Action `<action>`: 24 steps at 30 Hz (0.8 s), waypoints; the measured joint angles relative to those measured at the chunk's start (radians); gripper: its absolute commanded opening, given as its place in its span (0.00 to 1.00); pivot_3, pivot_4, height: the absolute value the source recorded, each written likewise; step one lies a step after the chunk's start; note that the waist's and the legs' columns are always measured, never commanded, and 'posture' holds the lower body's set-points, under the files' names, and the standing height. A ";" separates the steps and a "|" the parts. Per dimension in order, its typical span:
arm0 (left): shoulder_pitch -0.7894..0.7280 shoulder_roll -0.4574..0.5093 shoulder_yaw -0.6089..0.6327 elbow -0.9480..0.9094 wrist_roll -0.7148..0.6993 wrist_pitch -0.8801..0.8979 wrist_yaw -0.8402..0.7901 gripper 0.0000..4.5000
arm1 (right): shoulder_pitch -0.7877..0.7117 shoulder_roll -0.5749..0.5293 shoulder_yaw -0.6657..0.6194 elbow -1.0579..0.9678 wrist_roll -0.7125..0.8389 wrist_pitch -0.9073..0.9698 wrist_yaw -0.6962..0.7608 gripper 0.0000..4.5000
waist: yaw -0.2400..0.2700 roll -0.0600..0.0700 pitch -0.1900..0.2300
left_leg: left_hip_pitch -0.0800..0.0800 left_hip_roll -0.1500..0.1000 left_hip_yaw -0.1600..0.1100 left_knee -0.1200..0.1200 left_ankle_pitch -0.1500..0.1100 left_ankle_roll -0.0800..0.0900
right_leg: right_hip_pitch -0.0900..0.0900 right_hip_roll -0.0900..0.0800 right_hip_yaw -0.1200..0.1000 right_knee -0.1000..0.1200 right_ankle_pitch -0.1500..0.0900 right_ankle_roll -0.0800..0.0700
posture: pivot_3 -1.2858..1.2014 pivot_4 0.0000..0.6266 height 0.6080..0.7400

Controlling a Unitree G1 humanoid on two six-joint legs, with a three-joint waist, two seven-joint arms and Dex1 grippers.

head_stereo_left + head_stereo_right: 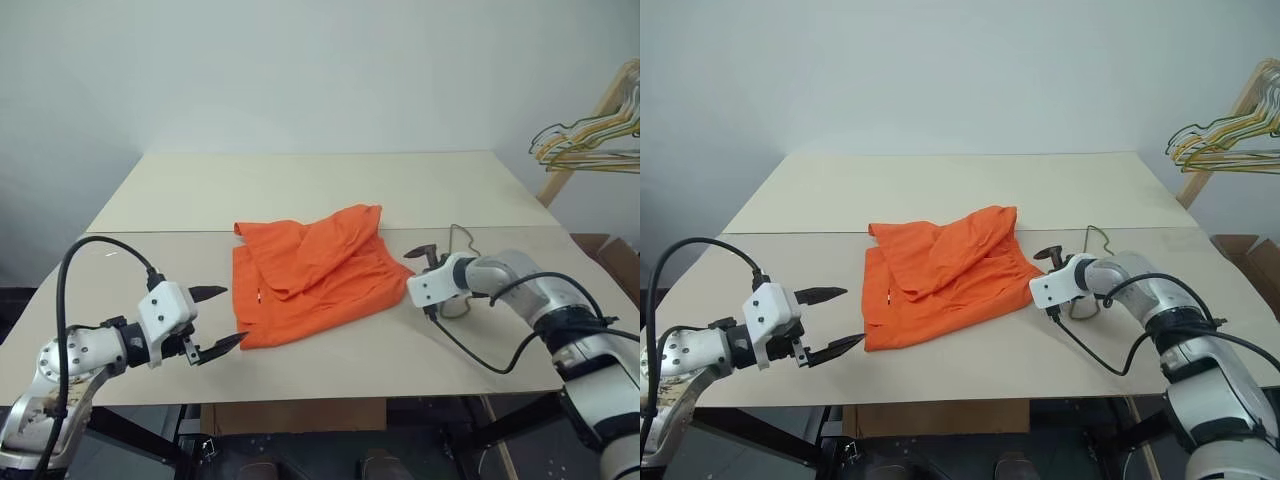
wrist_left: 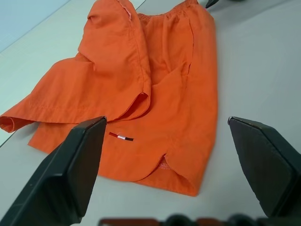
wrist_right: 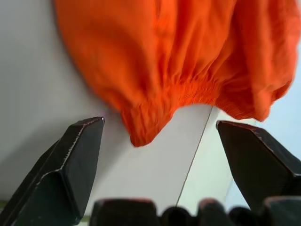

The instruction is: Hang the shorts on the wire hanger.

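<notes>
Orange shorts (image 1: 312, 272) lie crumpled mid-table (image 1: 300, 190), wire hanger (image 1: 458, 240) flat just beside their right edge (partly behind the arm); left gripper (image 1: 215, 320) and right gripper (image 3: 160, 136) both spread wide, holding nothing, flanking the shorts.

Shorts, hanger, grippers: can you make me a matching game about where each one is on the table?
Things:
1. the shorts
2. the wire hanger
3. the left gripper
4. the right gripper

Places:
A. open, at the shorts' gathered waistband edge
B. crumpled in the middle of the table
C. open, near the shorts' hem with the small red tag
D. lying flat on the table, partly behind the right arm

Pairs: 1-B, 2-D, 3-C, 4-A
</notes>
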 measured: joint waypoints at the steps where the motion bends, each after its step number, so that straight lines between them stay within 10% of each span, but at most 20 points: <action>1: 0.002 0.000 0.000 0.000 0.000 0.000 0.000 1.00 | -0.015 0.016 0.010 0.040 -0.011 -0.014 -0.019 0.99 | -0.003 0.000 0.000 | 0.000 0.000 0.000 0.000 0.000 0.000 | 0.000 0.000 0.000 0.000 0.000 0.000 | 0.52 0.00 1.00; 15: -0.008 0.000 -0.082 0.029 0.072 -0.030 -0.007 1.00 | -0.064 0.067 0.049 0.214 -0.043 -0.119 -0.078 0.04 | -0.018 0.000 0.000 | 0.001 0.000 -0.001 0.000 0.000 0.000 | 0.001 0.000 0.000 0.001 0.000 0.000 | 0.52 0.00 1.00; 24: -0.106 0.020 -0.233 0.217 0.238 -0.134 -0.035 1.00 | 0.005 0.047 -0.003 0.063 0.087 -0.106 0.040 0.00 | -0.019 0.000 0.000 | 0.001 0.000 -0.001 -0.001 0.000 0.000 | 0.001 0.000 0.000 0.001 0.000 0.000 | 0.50 0.00 1.00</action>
